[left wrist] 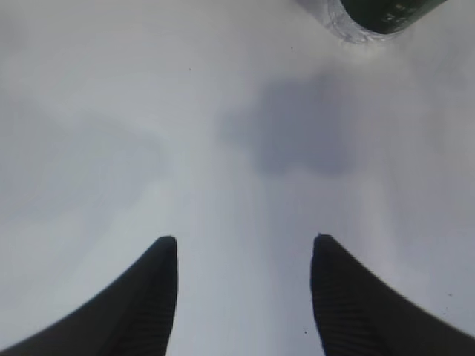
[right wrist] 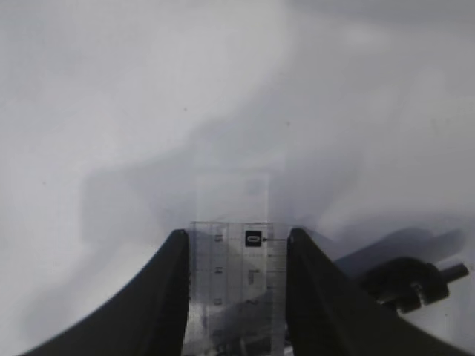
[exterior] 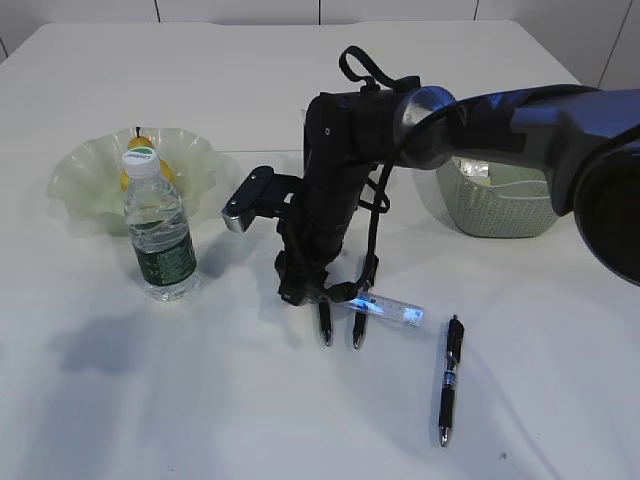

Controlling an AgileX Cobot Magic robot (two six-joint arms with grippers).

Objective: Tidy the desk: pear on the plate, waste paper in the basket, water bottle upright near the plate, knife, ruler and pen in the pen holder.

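Observation:
My right gripper (exterior: 340, 340) reaches across the middle and points down, fingertips at the desk (exterior: 200, 400). It is shut on the clear ruler (exterior: 392, 310), which sticks out to the right; in the right wrist view the ruler (right wrist: 239, 200) sits between the jaws (right wrist: 234, 236). The pen (exterior: 450, 380) lies on the desk to the right. The water bottle (exterior: 158, 225) stands upright in front of the plate (exterior: 80, 180), which holds the pear (exterior: 145, 165). My left gripper (left wrist: 245, 241) is open and empty over bare desk, with the bottle's base (left wrist: 371, 18) ahead. The pen holder and knife are out of view.
The sage green basket (exterior: 500, 205) stands at the back right, partly behind the right arm, with a pale scrap (exterior: 475, 172) inside. A dark object (right wrist: 408, 282) lies right of the right jaws; I cannot tell what it is.

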